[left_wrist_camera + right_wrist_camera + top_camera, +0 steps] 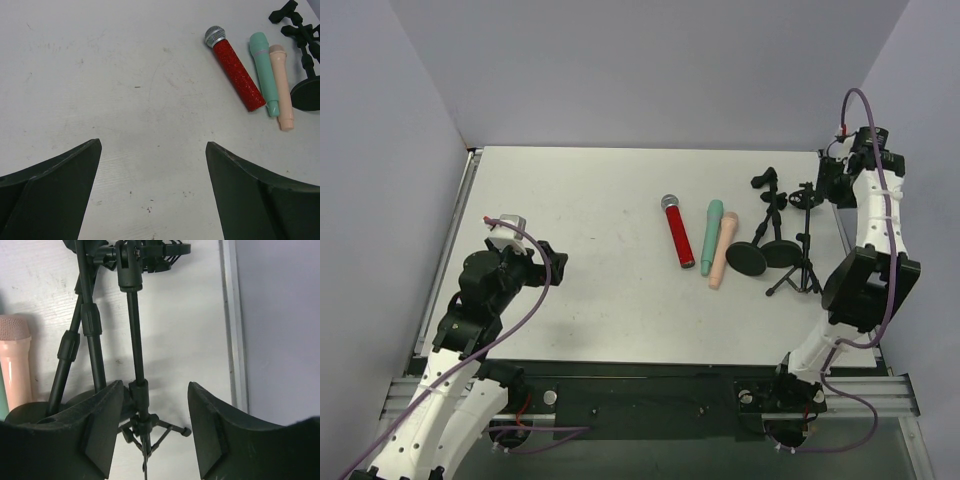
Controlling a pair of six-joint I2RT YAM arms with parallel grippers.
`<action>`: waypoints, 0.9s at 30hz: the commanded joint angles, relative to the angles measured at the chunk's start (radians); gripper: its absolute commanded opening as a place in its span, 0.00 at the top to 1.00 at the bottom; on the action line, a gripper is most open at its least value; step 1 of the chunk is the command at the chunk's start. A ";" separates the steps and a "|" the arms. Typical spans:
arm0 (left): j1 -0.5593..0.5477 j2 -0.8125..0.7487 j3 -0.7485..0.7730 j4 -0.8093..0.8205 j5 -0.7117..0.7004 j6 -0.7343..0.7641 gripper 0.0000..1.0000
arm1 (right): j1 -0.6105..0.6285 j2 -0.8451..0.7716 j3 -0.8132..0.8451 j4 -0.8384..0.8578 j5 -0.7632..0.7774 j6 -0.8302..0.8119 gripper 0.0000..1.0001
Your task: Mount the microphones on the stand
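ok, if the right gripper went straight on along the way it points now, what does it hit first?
Most likely the tripod stand. Its pole sits between the open jaws of the right gripper, off-centre. Depth is unclear in the wrist view, so first contact could be the pole or the legs.

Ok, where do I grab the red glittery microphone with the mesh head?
Red glittery microphone: pinch the barrel just below the mesh head, from straight above, across its width. It lies flat, and the gap to the mint-green microphone narrows toward the tail.
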 commanded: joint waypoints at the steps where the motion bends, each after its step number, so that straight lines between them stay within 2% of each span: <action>1: 0.005 -0.008 0.009 0.020 0.018 0.004 0.03 | 0.018 0.153 0.101 -0.123 -0.005 -0.037 0.52; 10: 0.006 0.004 0.011 0.020 0.018 0.006 0.03 | 0.018 0.312 0.190 -0.152 -0.058 -0.031 0.53; 14: 0.008 0.007 0.012 0.018 0.015 0.007 0.03 | 0.017 0.351 0.219 -0.163 -0.047 -0.033 0.70; 19: 0.009 0.009 0.011 0.020 0.014 0.009 0.03 | 0.017 0.316 0.211 -0.157 -0.061 -0.057 0.94; 21: 0.009 0.012 0.012 0.018 0.018 0.009 0.03 | 0.017 0.282 0.199 -0.146 -0.062 -0.066 0.99; 27: 0.008 0.001 0.007 0.021 0.022 0.009 0.03 | 0.007 0.164 0.179 -0.118 -0.030 -0.102 1.00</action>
